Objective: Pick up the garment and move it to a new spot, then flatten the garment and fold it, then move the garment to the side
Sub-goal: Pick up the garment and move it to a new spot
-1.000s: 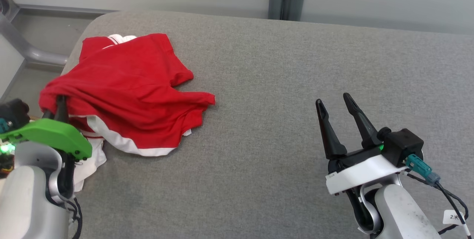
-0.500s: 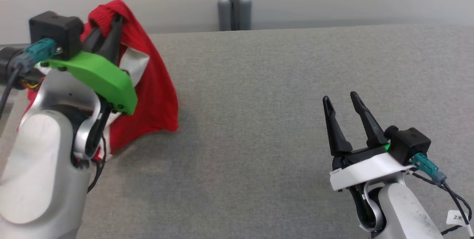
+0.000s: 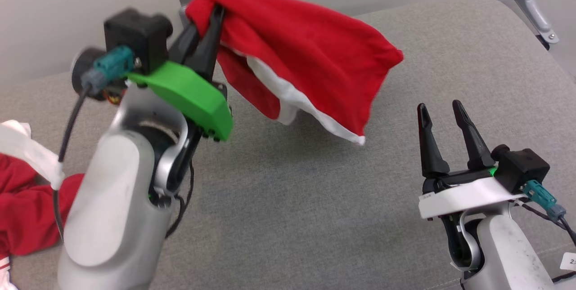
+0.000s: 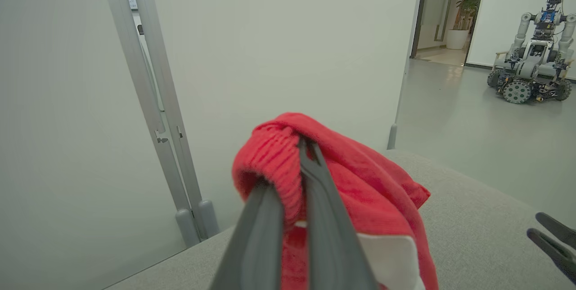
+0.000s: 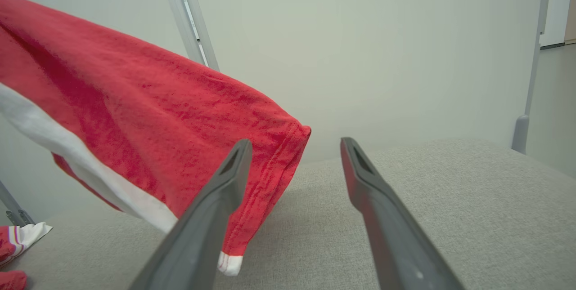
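lifted clear since a second earlier, the red garment no longer lay crumpled on the grey padded surface; it hung in the air from the left gripper, streaming out toward the robot's right. the head view had swung as well, so part of that shift was the camera's, and the right gripper had kept its place at the lower right. the pick-up looked done and the carry to a new spot seemed under way; setting the garment down, flattening it, folding it and moving it aside were all left. the left gripper's jaws were pinched fully together on a bunched, ribbed edge of the garment, cloth wrapped over their tips in the left wrist view, while the rest, with its white band, trailed free above the surface. the right gripper's jaws stood wide apart and held nothing; the garment's trailing hem hung near them but, judging by the head view, apart. red and white cloth lay on the surface at the lower left.
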